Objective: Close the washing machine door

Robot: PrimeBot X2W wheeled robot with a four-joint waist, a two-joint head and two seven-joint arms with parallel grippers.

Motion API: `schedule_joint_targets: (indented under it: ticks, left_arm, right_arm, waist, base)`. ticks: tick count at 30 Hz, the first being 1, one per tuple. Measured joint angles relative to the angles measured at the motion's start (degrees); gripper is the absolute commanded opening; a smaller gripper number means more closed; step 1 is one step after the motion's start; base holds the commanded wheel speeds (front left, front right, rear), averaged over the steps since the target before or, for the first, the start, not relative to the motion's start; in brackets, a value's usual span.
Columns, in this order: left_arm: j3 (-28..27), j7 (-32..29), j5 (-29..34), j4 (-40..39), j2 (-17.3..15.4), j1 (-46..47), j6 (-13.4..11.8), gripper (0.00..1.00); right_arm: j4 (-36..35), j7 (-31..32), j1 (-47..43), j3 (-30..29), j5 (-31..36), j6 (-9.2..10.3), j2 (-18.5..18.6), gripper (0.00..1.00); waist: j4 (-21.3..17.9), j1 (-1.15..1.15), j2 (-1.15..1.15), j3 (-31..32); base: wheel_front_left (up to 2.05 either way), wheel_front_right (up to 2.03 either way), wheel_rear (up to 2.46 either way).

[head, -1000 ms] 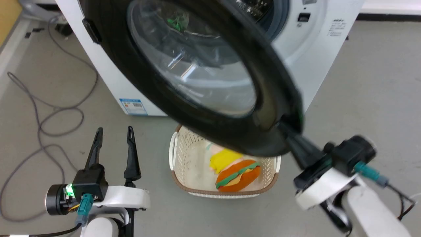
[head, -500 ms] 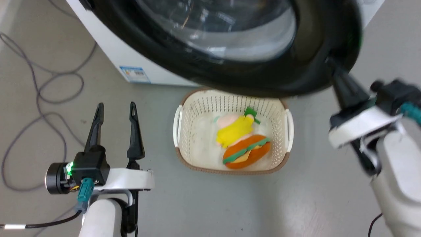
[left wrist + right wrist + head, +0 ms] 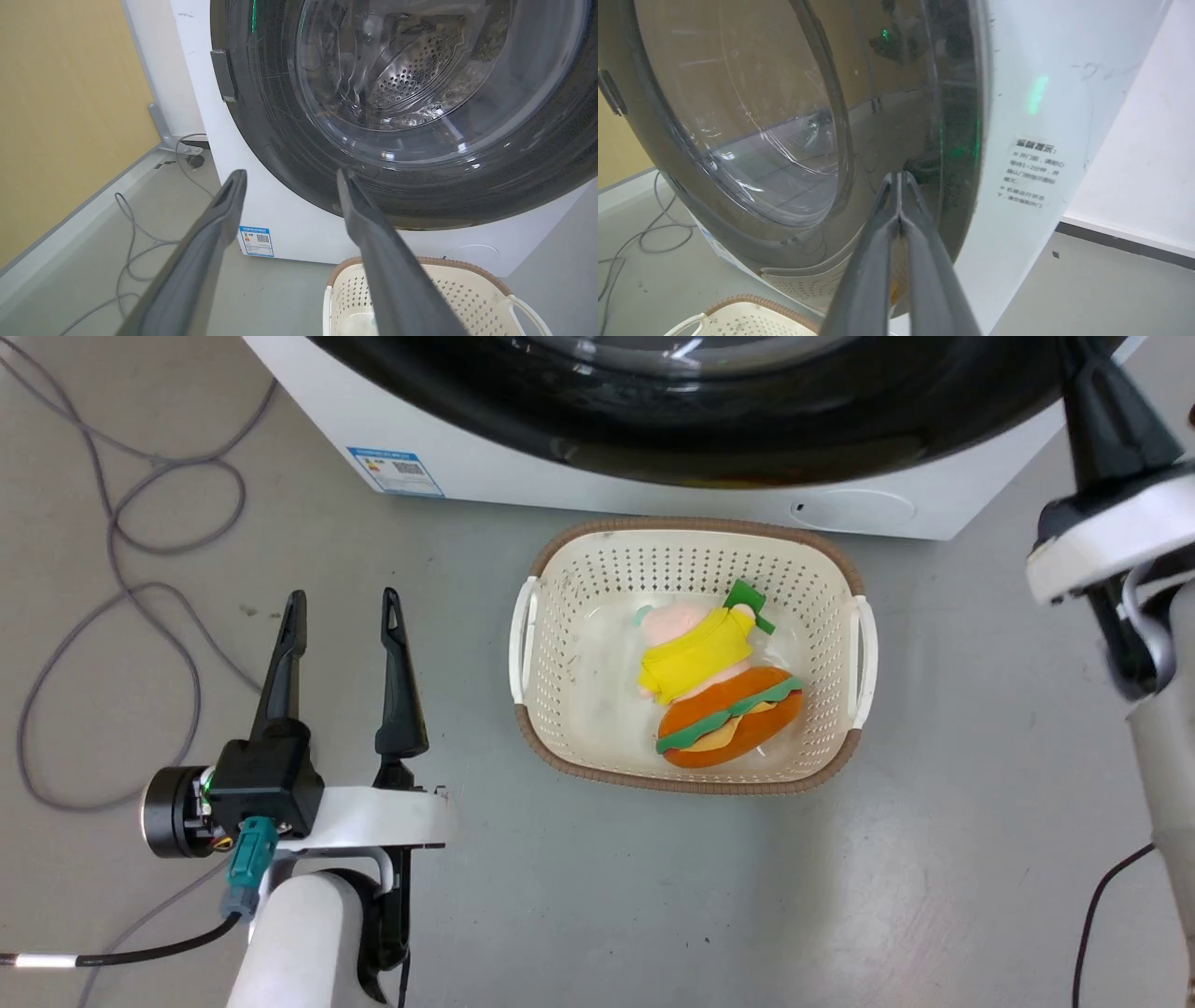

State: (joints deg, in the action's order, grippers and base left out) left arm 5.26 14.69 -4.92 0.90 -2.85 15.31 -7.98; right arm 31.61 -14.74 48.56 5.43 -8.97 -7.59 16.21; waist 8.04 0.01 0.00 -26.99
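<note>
Pressing the washing machine door (image 3: 467,196) onto the washing machine (image 3: 289,224) with the right gripper (image 3: 899,179) pressed together, tips against its rim, left gripper (image 3: 341,602) spread and idle. Looks nearly flush; calls for one firm latching push.

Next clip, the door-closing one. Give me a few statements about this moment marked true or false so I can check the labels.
1. The left claw stands open with nothing between its fingers. True.
2. The right claw is spread wide. False: its fingers are pressed together, with the tips at the black rim of the washing machine door.
3. The basket on the floor is empty. False: a burger soft toy and a yellow-shirted soft toy lie in it.
4. A blue-white sticker sits low on the front of the washing machine. True.
</note>
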Motion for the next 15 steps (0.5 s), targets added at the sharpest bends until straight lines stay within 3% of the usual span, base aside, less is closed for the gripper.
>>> schedule_joint_targets:
  ticks: [15]
  left_arm:
    - [-0.30, 0.00, -0.21, 0.26, 0.00, 0.15, -0.49, 1.00]
  right_arm:
    - [4.58, 0.00, 4.15, -6.26, 5.58, 0.03, -1.47, 0.00]
  waist:
    - [-0.38, 0.00, 0.00, 0.50]
  base:
    - [0.00, 0.00, 0.00]
